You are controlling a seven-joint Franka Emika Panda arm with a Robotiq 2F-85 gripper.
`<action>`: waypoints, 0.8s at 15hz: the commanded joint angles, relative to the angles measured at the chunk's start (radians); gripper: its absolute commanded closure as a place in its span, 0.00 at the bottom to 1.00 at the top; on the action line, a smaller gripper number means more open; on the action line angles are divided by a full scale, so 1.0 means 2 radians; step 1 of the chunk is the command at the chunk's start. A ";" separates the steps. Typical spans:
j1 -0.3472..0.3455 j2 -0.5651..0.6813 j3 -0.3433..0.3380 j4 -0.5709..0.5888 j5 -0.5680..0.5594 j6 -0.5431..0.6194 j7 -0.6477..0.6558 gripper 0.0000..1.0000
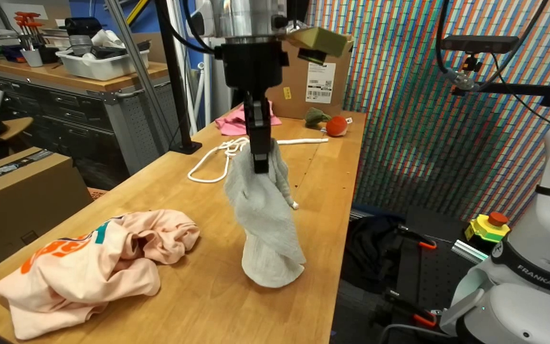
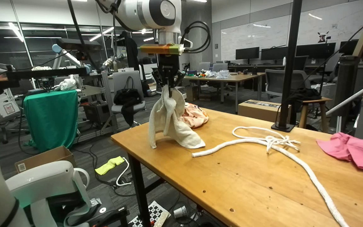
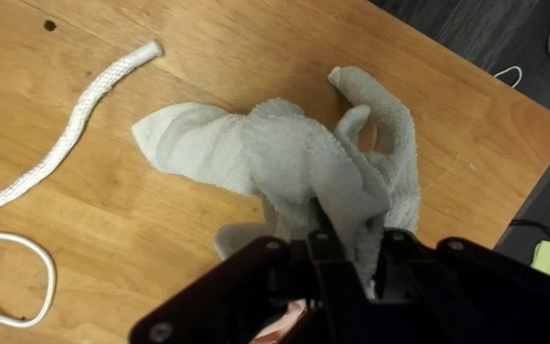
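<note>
Gripper (image 1: 260,165) is pointing straight down, nearly closed, pinching the top of a grey-white cloth (image 1: 270,224), with only folds filling the gap. Cloth is hanging over the table (image 2: 250,183), close to a corner, bunching at the top and spreading into loose ends below; can't tell whether its hem is touching down. Wrist view: one pale corner is poking out toward a white rope (image 3: 72,129), while a rolled strip is curling on the opposite side. Garment (image 1: 112,263), peach with orange print and a teal patch, is lying crumpled on the table near the cloth, apart from it in an exterior view. Rope is stretching along the table, end sitting near the cloth, with a tangle (image 2: 275,142) partway. Pink fabric (image 2: 354,149) is lying rumpled farther along, past the tangle. Black post (image 2: 290,72) is standing at the table edge, near the rope. At the far end, a red toy (image 1: 336,126) is sitting just beside a green item (image 1: 315,117), a cardboard box (image 1: 299,81) standing behind them. Off the table: yellow rag (image 2: 109,165) is lying on the floor (image 2: 115,148) beside a white cord (image 2: 122,172); yellow e-stop (image 1: 482,229) is sitting near a white robot body (image 1: 542,220).
</note>
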 commanded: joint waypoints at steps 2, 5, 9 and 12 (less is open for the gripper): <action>0.002 -0.010 0.005 -0.054 0.029 0.043 0.053 0.82; 0.002 -0.007 0.005 -0.074 0.048 0.047 0.081 0.84; 0.007 -0.010 0.011 -0.095 0.080 0.057 0.105 0.84; 0.012 -0.010 0.016 -0.100 0.111 0.074 0.128 0.83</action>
